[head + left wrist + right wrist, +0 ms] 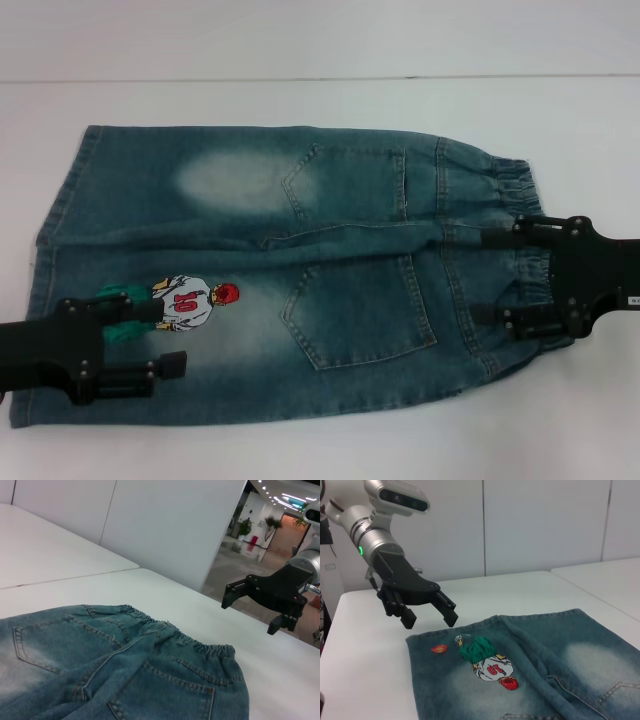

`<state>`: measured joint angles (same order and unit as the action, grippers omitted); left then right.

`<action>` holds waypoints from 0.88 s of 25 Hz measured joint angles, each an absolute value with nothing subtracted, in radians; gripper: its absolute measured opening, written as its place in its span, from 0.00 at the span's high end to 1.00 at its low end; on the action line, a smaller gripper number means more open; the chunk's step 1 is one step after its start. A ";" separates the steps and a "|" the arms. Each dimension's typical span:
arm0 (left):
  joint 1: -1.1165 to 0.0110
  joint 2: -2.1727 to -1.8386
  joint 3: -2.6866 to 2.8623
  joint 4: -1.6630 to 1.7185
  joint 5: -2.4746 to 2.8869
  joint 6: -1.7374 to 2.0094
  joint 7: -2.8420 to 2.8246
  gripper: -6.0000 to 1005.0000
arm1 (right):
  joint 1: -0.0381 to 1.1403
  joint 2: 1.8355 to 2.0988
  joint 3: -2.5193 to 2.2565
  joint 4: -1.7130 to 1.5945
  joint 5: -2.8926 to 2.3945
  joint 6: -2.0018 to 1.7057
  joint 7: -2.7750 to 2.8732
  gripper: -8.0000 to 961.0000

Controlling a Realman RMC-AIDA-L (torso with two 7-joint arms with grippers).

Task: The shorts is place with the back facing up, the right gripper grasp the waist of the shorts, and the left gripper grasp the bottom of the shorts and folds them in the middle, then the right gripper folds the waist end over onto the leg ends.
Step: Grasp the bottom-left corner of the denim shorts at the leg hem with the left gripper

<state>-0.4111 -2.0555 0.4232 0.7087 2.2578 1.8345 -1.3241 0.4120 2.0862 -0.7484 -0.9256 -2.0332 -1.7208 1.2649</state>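
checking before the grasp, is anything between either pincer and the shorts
Nothing visible. The right pincer hangs open over the waist; the left pincer hangs open over the bottom of the shorts. The shorts lie flat and uncovered on the white table.

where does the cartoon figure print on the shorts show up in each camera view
Head view: the cartoon figure print sits on the shorts near the leg hems, beside the open left hand.
Left wrist view: not in it; only the waist and pockets show.
Right wrist view: the print lies near the hem, below the left hand hovering above.
Shared landmark: the left hand, seen in head and right wrist views.
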 joint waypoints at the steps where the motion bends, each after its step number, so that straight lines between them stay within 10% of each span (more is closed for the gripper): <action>1: -0.411 -2.055 0.423 0.709 2.258 1.834 -1.324 0.16 | 0.411 2.086 -0.748 -0.926 -2.032 -1.722 1.265 0.05; 22: -0.401 -2.058 0.423 0.790 2.270 1.786 -1.412 0.16 | 0.405 2.086 -0.745 -0.934 -2.029 -1.726 1.261 0.05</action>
